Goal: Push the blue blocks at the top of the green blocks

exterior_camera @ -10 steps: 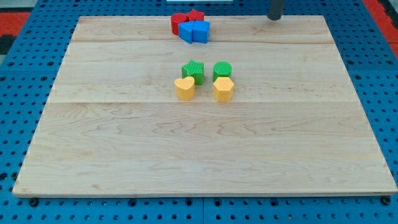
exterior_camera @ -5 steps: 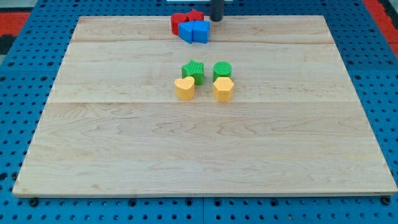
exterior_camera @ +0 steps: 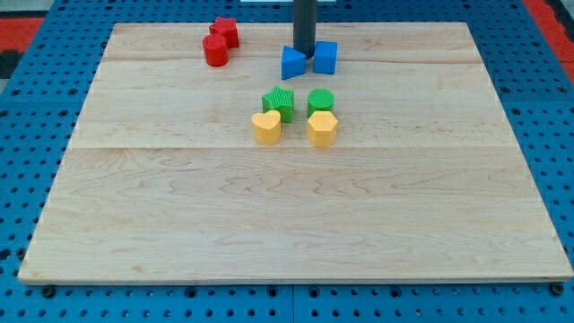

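Two blue blocks lie near the view's top centre: one [exterior_camera: 292, 64] on the left and a cube [exterior_camera: 326, 57] on the right. My tip [exterior_camera: 304, 54] stands between them, touching or nearly touching both. Below them sit two green blocks, a ridged one [exterior_camera: 279, 100] and a round one [exterior_camera: 321, 100]. The blue blocks lie a short gap above the green ones.
Two yellow blocks, a heart shape [exterior_camera: 265, 127] and a hexagon [exterior_camera: 322, 128], sit just below the green blocks. Two red blocks [exterior_camera: 215, 50] [exterior_camera: 225, 31] lie at the top left of the wooden board [exterior_camera: 287, 224].
My tip moved left along the top edge, then down into the cluster. The blue blocks moved right and down and split apart. The red blocks ended up further left.
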{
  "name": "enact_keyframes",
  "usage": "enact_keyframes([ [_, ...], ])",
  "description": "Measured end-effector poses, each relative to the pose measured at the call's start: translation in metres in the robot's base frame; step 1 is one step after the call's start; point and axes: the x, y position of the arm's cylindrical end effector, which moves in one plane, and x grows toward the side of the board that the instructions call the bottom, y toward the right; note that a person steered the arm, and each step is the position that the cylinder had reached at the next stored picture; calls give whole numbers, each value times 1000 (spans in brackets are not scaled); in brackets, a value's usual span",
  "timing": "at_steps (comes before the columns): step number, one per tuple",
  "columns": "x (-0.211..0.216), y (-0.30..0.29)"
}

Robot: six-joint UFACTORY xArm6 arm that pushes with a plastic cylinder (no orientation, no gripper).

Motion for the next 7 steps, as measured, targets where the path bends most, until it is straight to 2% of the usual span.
enact_keyframes([
  [1,8,-7],
  [2,40,-6],
  [3,34,2],
  [4,2,-33],
  [5,-26,-21],
  [7,21,44],
])
